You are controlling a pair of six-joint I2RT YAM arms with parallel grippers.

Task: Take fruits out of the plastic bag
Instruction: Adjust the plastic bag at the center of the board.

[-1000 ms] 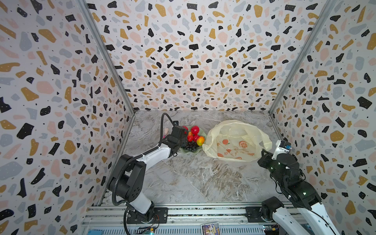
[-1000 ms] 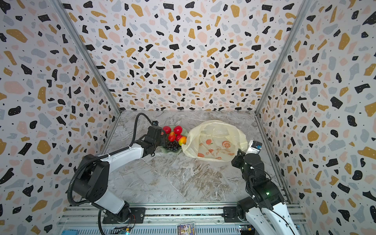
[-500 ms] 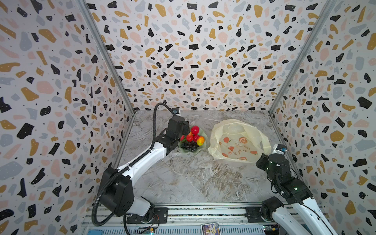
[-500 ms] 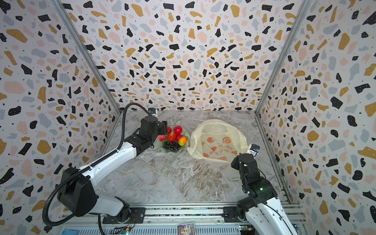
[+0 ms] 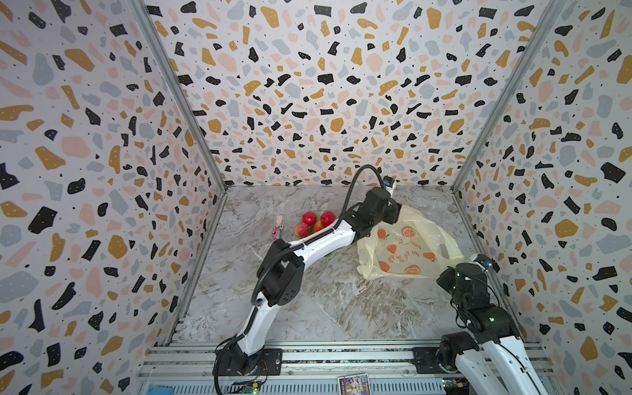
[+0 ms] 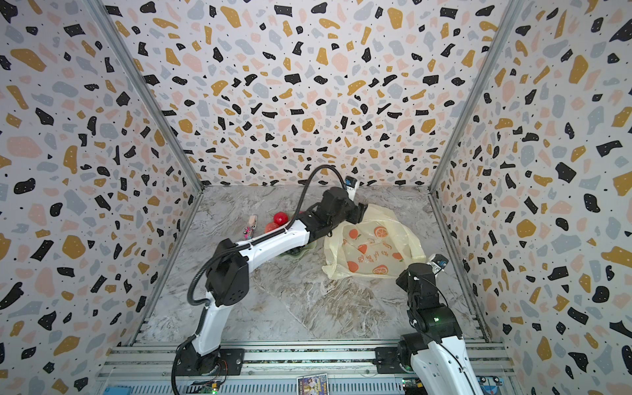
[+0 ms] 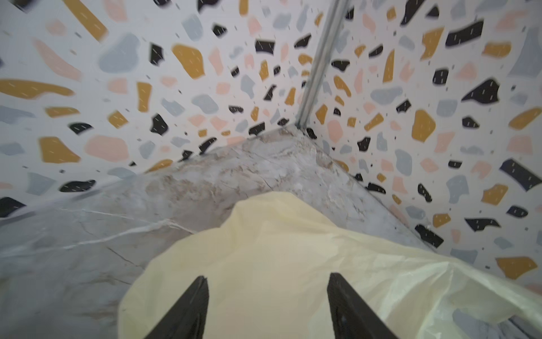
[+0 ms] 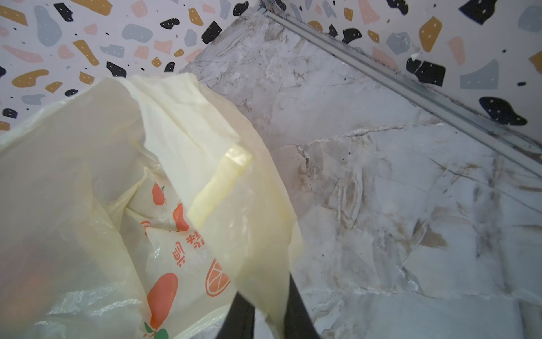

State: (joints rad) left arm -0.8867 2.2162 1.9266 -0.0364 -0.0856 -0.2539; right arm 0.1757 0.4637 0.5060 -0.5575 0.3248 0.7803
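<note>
My left tool (image 7: 267, 276): jaws apart over plastic bag (image 7: 293, 243). My right tool (image 8: 265, 286): bag film between jaws; clamped or loose, can't tell.

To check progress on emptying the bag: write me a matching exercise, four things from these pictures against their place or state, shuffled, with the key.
Things
1. left gripper
2. right gripper
3. red apples
4. pink trinket

Place or state
A. lying alone on the marble tabletop
B. plastic bag film between its fingers
C. heaped together outside the bag
D. open, above the bag

Pairs: 1-D, 2-B, 3-C, 4-A
</note>
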